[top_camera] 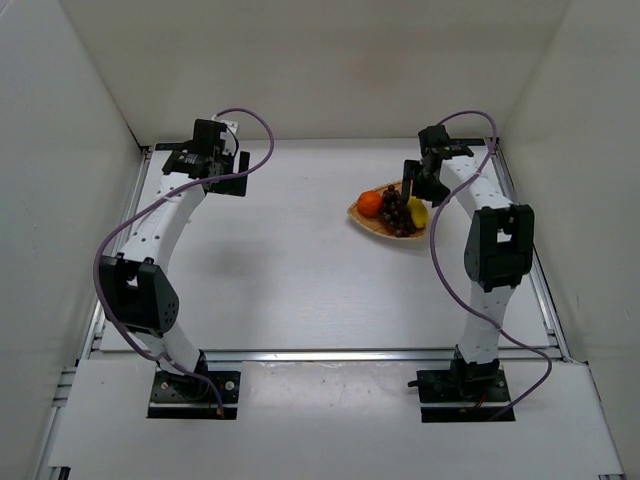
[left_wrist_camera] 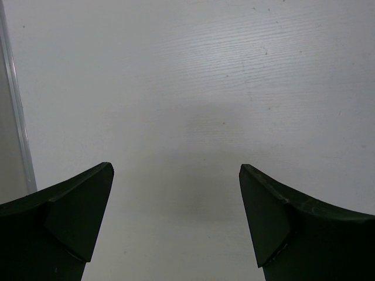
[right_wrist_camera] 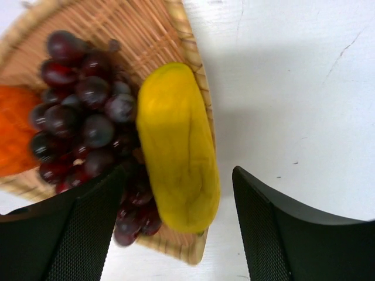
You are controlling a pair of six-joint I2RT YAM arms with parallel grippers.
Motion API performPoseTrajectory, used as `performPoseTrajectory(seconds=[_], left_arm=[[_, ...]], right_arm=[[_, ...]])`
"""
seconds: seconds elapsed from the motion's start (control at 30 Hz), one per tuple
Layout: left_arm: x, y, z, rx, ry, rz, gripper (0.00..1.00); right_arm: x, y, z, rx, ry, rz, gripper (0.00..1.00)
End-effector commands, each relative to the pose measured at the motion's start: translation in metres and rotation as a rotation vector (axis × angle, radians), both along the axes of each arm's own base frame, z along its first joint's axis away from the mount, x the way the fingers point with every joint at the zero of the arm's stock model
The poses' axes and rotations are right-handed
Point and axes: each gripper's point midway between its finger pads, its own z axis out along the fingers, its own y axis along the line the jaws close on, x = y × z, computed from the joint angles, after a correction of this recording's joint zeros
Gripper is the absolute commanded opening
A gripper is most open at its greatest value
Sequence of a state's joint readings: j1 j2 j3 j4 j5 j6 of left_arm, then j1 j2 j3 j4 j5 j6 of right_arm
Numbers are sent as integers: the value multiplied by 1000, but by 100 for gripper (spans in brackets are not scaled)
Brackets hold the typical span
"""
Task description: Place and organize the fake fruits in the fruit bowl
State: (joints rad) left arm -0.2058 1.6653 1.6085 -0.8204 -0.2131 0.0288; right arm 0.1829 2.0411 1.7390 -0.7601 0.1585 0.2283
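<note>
**Three plastic fruits lie together in the wicker basket**

The shallow tan-orange woven wicker basket [top_camera: 385, 235] sits on the right half of the white table [top_camera: 280, 250], towards its far side. All three fruits lie inside it. The round orange plastic fruit [top_camera: 370, 203] is on the basket's left. The dark purple-red bunch of plastic grapes [top_camera: 395, 212] lies in the middle, against the short yellow plastic banana [top_camera: 418, 212] on the right. In the right wrist view the banana's skin is matt and faintly mottled, the grapes are glossy, and the basket's weave runs in fine ribs.

The right gripper [top_camera: 418, 192] hangs over the banana's side of the basket, fingers spread wide and pinching nothing. The left gripper [left_wrist_camera: 176, 193] is well apart over bare table at the far left, its fingers also spread.

The tabletop shows faint scratches and specks. Plain white walls [top_camera: 300, 60] enclose it, aluminium rails [top_camera: 330, 354] edge it, and purple cables [top_camera: 110, 250] loop along both arms.
</note>
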Motion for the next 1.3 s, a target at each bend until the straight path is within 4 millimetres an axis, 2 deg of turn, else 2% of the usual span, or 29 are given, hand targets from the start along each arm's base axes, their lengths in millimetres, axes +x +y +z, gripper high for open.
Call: performPoseTrajectory(seconds=[0.0,0.07,0.1,0.17,0.2,0.23,0.27,0.33,0.37,0.43,0.47,0.53,0.57,0.6,0.63,0.67,0.77,0.87,0.93,1.27], left_arm=[[-4,0,4,0,-5,1,99],[-4,0,4,0,-5,1,99],[-4,2,5,7,-6,8,99],[-4,4,9,13,-17,15,99],[-4,6,9,21,-18,23,99],[-4,6,9,21,-18,23,99],[-5,9,13,28,-29,31,99],[-5,14,14,48,-34,51,99],[-5,15,15,56,-35,58,99],[-6,21,11,65,-27,73,99],[-8,21,8,67,-19,73,99],[-9,26,4,70,-8,83,99],[-12,32,4,77,-7,99,99],[-12,32,4,77,-7,99,99],[-13,34,0,86,2,104,99],[-17,35,0,86,2,104,99],[-19,35,0,86,2,104,99],[-18,36,4,91,-8,111,99],[-18,36,8,88,-17,111,99],[-20,37,15,84,-35,112,99]], right_arm=[[1,2,71,49,-157,1,80],[-5,-2,82,49,-181,-37,83],[-13,-11,95,41,-210,-66,86],[-22,-29,105,51,-231,-134,90],[-29,-47,121,59,-269,-184,95],[-40,-54,112,73,-241,-196,96],[-49,-69,120,119,-256,-235,98],[-61,-80,117,186,-245,-252,99],[-75,-96,109,208,-224,-294,99],[-91,-105,99,244,-200,-343,99],[-107,-115,88,252,-176,-402,99],[-126,-120,74,250,-148,-452,99],[-135,-128,74,231,-170,-499,99],[-149,-126,54,223,-126,-520,99],[-159,-129,46,214,-111,-539,99],[-163,-132,46,219,-129,-560,99],[-184,-141,27,182,-91,-620,99],[-191,-152,25,170,-92,-663,99],[-191,-155,30,181,-113,-674,99],[-192,-151,33,202,-115,-673,99]])
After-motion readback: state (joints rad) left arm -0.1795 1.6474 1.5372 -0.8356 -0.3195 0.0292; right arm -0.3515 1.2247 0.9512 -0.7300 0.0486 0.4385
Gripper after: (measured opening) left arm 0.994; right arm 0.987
